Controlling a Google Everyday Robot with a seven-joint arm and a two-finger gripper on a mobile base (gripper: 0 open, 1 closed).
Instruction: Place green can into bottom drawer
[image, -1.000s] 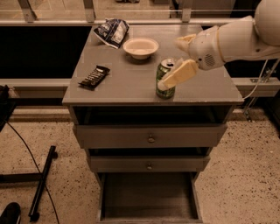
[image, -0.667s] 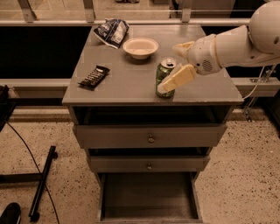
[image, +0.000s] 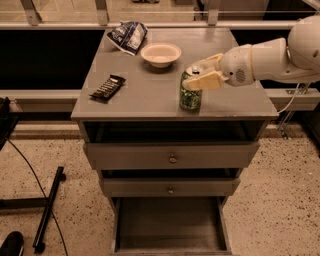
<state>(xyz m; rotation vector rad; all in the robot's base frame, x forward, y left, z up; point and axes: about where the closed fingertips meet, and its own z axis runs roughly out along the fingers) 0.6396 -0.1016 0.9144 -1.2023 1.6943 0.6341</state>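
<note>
The green can stands upright on the grey cabinet top, near its front right. My gripper reaches in from the right at the can's upper part. One pale finger crosses in front of the can just below its rim. The other finger is behind the silver top. The jaws stand open on either side of the can, and the can rests on the top. The bottom drawer is pulled out below the two knobbed drawers, and its inside looks bare.
A white bowl and a crumpled chip bag sit at the back of the cabinet top. A dark snack bar lies at the left. A black stand and cable lie on the floor at left.
My gripper has shifted slightly, and the front finger has gone from slanting down across the can to lying higher and more level near its rim. The can has not moved.
</note>
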